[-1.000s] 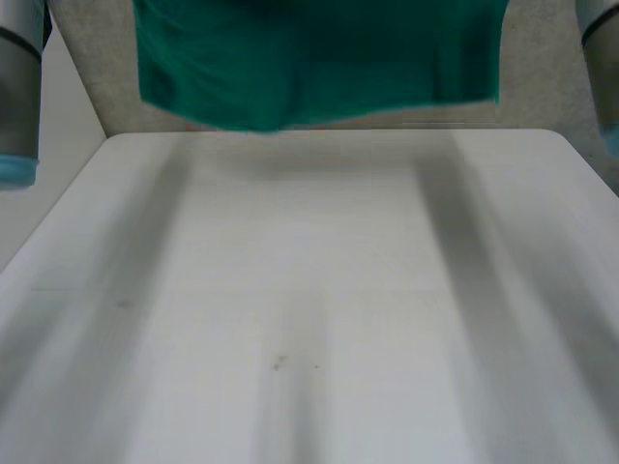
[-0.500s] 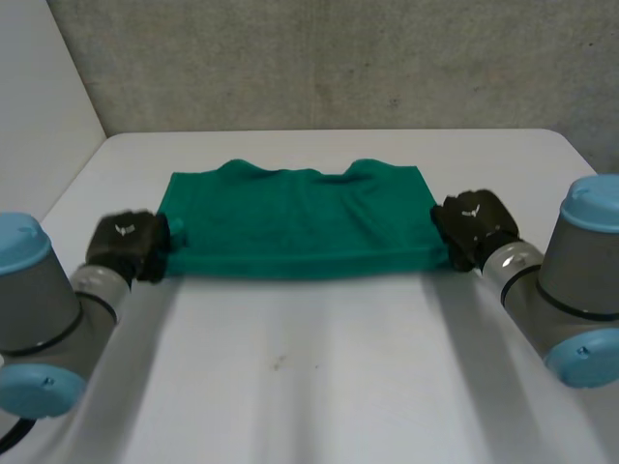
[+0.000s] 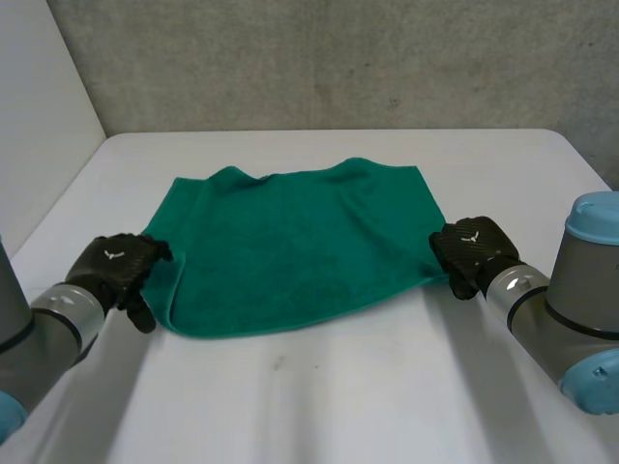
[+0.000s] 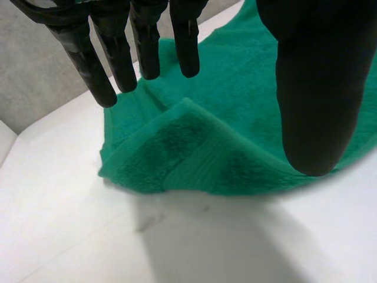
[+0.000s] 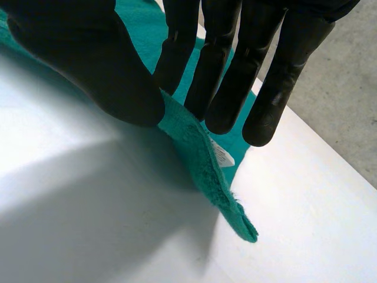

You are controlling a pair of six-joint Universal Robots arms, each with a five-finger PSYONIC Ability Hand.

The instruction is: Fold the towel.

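High head, close wrists, shared towel (image 3: 290, 251)

Left hand (image 4: 312, 88) open, fingers straight, thumb apart, over doubled corner of green towel (image 4: 235, 135) lying on white table (image 4: 70, 236).

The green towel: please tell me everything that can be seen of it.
The towel is green terry cloth with a flat woven band along its hem. It lies spread on the white table, wavy at its far edge. The right hand pinches its right edge between thumb and fingers, beside a small white label, with that corner raised. The open left hand is at its near left corner.
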